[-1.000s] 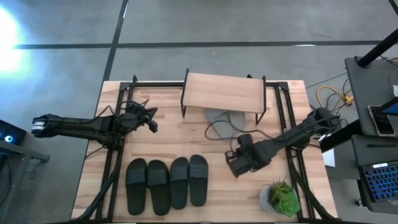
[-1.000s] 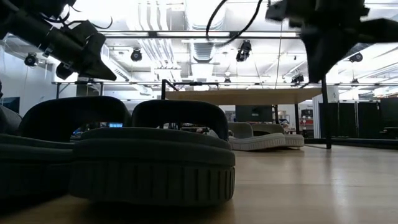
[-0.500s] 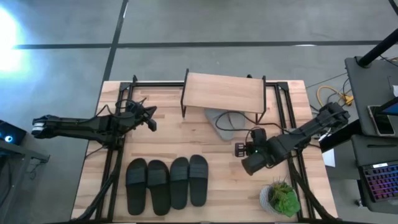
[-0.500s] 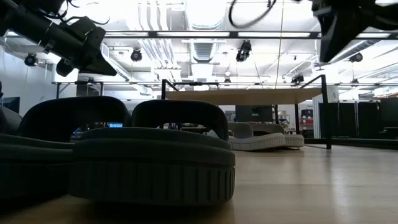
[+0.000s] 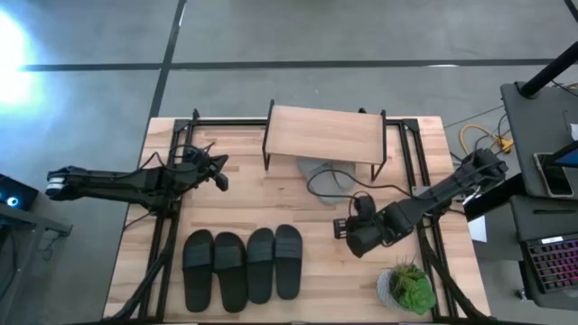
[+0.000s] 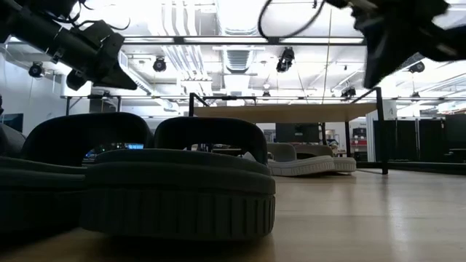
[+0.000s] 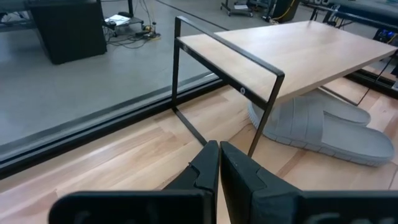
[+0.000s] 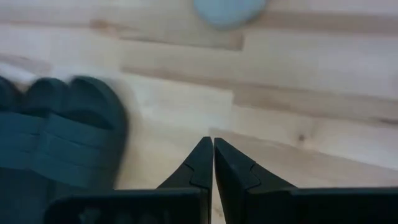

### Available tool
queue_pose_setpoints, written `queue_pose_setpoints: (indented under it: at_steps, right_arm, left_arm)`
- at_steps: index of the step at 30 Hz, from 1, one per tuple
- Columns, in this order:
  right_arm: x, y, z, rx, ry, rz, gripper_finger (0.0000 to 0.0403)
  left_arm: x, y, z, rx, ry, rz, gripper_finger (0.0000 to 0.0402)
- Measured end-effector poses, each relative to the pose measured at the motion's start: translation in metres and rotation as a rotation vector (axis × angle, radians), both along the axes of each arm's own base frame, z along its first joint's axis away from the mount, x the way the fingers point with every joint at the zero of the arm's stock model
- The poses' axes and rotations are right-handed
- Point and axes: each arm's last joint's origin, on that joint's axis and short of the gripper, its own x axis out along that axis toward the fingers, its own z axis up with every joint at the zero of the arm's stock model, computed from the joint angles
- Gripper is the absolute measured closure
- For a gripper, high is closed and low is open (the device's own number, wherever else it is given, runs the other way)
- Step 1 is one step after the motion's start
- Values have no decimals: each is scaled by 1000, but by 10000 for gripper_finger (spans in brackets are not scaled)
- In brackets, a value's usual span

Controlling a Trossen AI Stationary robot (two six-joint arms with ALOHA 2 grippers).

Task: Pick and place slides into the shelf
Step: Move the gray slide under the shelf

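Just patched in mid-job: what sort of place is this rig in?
Likely a robotics lab or workshop: bare concrete floor around the wooden table, exposed ceiling ducts and lights, and a laptop on a side stand.

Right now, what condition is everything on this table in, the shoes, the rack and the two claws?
Black sandals: four lying flat in a row, untouched.
Grey sandals: flat under the rack.
Rack: upright, top bare.
Left claw: shut, empty.
Right claw: shut, empty, above the table beside the black sandals.
Plant: upright.
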Motion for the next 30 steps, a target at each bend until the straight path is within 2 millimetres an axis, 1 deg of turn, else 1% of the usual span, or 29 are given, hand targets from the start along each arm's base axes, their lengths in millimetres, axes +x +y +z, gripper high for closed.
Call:
queue_pose_setpoints:
  at_steps: [2,4,6,8,10,14,18,22,24,30]
  right_arm:
    - [0,2,-11,25,28,15,394]
    - [0,4,-22,22,67,65,394]
    - [7,8,-31,12,78,134,394]
    - [10,9,-43,-27,128,188,394]
    - [16,9,-53,-90,167,234,394]
    - [34,2,-63,-151,221,311,394]
    - [50,-13,-72,-184,271,349,394]
    - [64,-32,-78,-189,262,361,394]
    - [70,-42,-78,-191,241,354,394]
    - [77,-70,-78,-230,270,388,394]
  left_arm:
    - [0,0,0,0,3,-1,402]
    - [1,0,-1,0,6,0,402]
    - [1,0,-1,0,8,0,402]
    - [1,0,-2,0,16,0,402]
    - [2,0,-2,-1,18,0,402]
    - [3,0,-4,-1,30,0,402]
    - [5,0,-5,-1,39,1,402]
    - [7,0,-7,-2,53,1,402]
    - [7,0,-7,-2,56,0,402]
    - [8,0,-7,-2,56,1,402]
